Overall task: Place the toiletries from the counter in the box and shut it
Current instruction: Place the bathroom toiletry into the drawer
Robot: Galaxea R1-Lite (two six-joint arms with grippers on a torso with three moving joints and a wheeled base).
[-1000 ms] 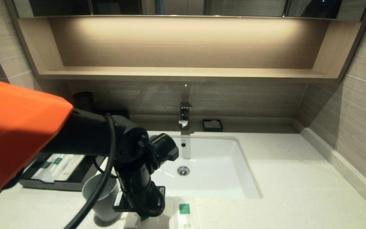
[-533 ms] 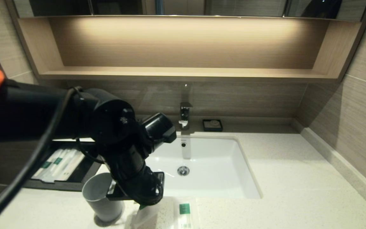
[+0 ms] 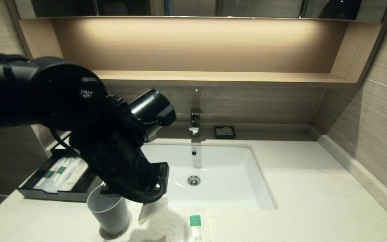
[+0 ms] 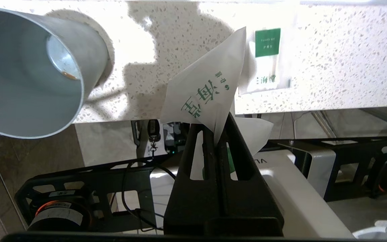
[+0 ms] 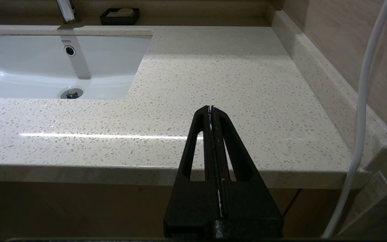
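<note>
The left gripper (image 4: pixel 218 124) hangs above the near edge of the counter (image 3: pixel 314 201), between the cup (image 3: pixel 108 210) and the sink (image 3: pixel 227 174), its jaws clamped on one sachet (image 4: pixel 207 97) that dangles clear of the stone. The second sachet (image 3: pixel 196 227) lies flat on the counter just right of it, near the front edge. The box (image 3: pixel 57 188) sits open at far left behind the cup, with other packets inside. The right gripper (image 5: pixel 211 111) is parked low off the counter's right front, jaws pressed together and empty.
</note>
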